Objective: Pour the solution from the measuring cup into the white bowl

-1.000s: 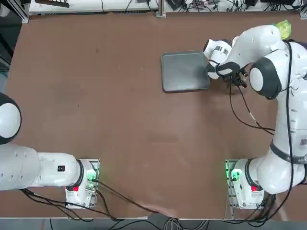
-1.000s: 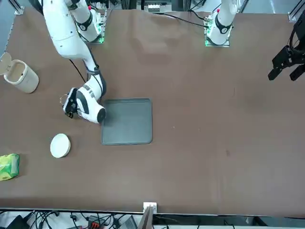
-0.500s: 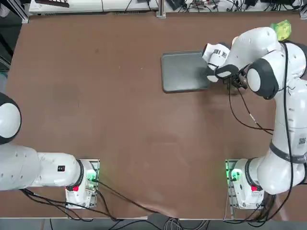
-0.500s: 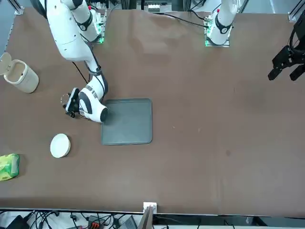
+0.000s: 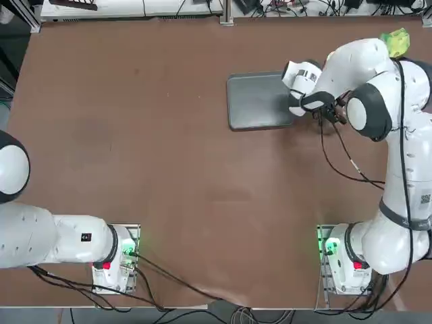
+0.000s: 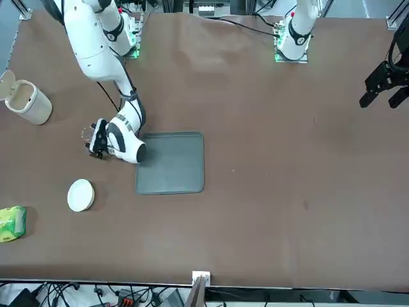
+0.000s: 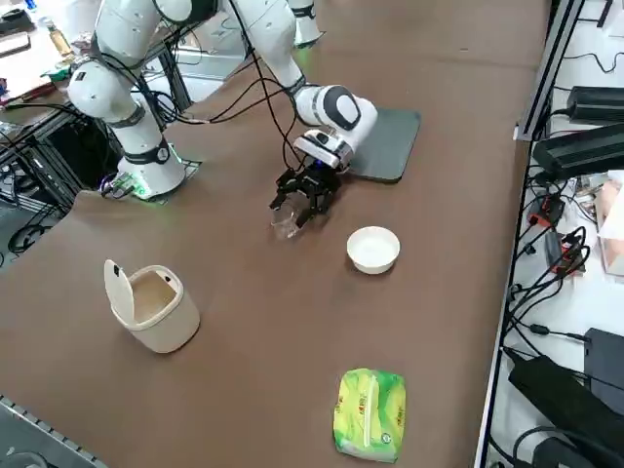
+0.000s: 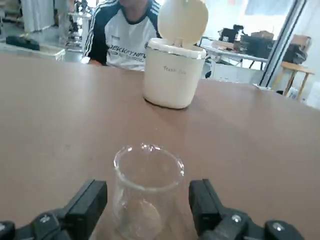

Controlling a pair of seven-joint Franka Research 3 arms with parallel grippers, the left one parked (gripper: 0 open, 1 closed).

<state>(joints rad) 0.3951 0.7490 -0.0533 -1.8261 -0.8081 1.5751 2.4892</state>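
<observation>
Small glass cup upright on the table, between spread fingers.

The measuring cup (image 8: pixel 148 190) is thin clear glass – probably light, stiff, slick and easy to chip or tip – so I judge the safest hold is a gentle squeeze across its straight wall at mid-height, below the rim. It stands on the brown table (image 7: pixel 234 322), near the white bowl (image 7: pixel 373 249) and well apart from the lidded trash can. The right gripper (image 8: pixel 150 210) sits low around it – fingers (image 8: pixel 89 204) open on either side, not touching the glass. The grey tray (image 6: pixel 170 162) lies just beyond the wrist.
</observation>
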